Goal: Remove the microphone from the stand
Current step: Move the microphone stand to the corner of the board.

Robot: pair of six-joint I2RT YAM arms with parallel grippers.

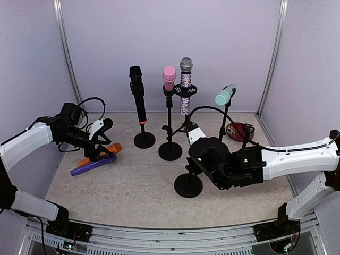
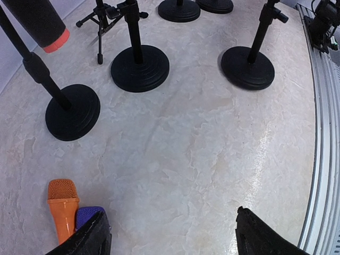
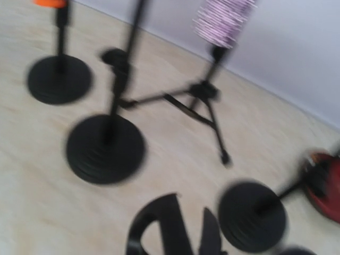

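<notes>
- left gripper jaws were wide apart, empty, near mesh-headed orange microphone and purple microphone lying on marbled table;
- right gripper was blurred; jaw state could not be told;
- pink microphone stood upright on round-based black stand.

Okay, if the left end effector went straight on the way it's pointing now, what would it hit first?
Most likely the bare table: the left end effector, open, tilts down at it. The orange microphone lies off to one side, and a round stand base sits farther ahead. Depth is uncertain.
</notes>
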